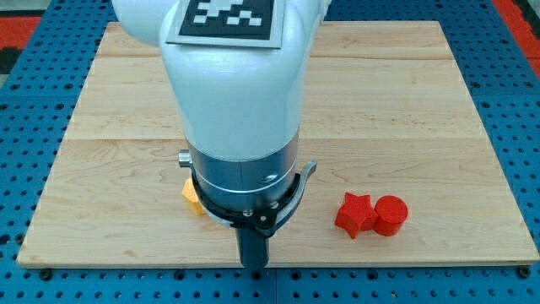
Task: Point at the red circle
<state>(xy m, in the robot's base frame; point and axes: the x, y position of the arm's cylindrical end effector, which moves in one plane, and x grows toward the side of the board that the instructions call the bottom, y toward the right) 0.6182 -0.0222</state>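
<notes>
Tip (253,265) of dark rod near board's bottom edge, bare, touching no block. Red round wooden block (391,214) off to view's right, touching red star-shaped block (354,214); yellow block (193,198) partly hidden behind arm. Best swept rightward, stopping short to avoid nudging the star

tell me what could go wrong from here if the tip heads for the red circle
1. The red star-shaped block touches the red circle on its left side, between it and my tip; a straight path would likely hit the star first and shove both.
2. Both red blocks lie near the board's bottom edge, so a push could slide one off.
3. The arm hides most of the orange block; moving off could nudge it.
</notes>
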